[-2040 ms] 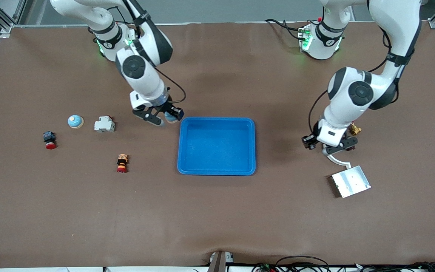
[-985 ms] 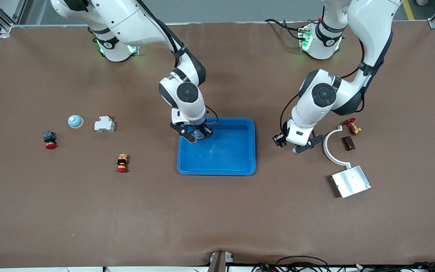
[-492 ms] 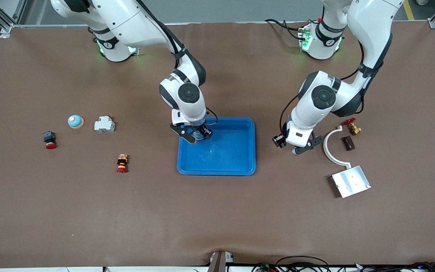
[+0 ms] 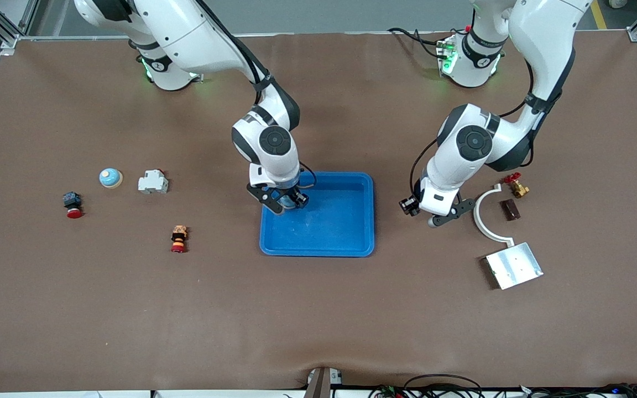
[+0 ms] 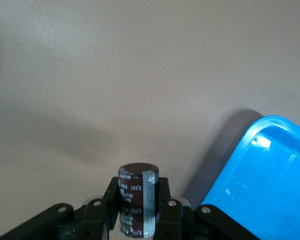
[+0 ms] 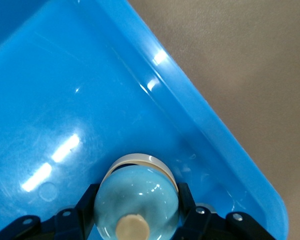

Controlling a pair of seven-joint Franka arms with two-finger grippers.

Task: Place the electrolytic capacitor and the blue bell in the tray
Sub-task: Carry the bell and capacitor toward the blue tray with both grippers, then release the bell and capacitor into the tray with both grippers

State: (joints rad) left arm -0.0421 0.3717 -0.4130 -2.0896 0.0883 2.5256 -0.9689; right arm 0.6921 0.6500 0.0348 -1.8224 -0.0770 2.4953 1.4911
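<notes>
1. At the right arm's end of the tray [image 4: 332, 229]: right gripper [image 4: 284, 203] down low inside, close to the rim, fingers snug on both sides of the blue bell [image 6: 136, 200].
2. Could go wrong: so near the sloped wall, might tip or roll once let go. Might also stick to a finger and ride back up.
3. Just beside the tray's other end: left gripper [image 4: 444, 214] waiting over bare table, squeezed shut on the electrolytic capacitor [image 5: 137, 192], held on its side.
4. Could go wrong: let go too soon, lands on the table, not the tray. Moved in too early, bumps the other arm.
5. Changed from half a second ago: right gripper a bit lower in the tray. Left gripper in the same spot.
</notes>
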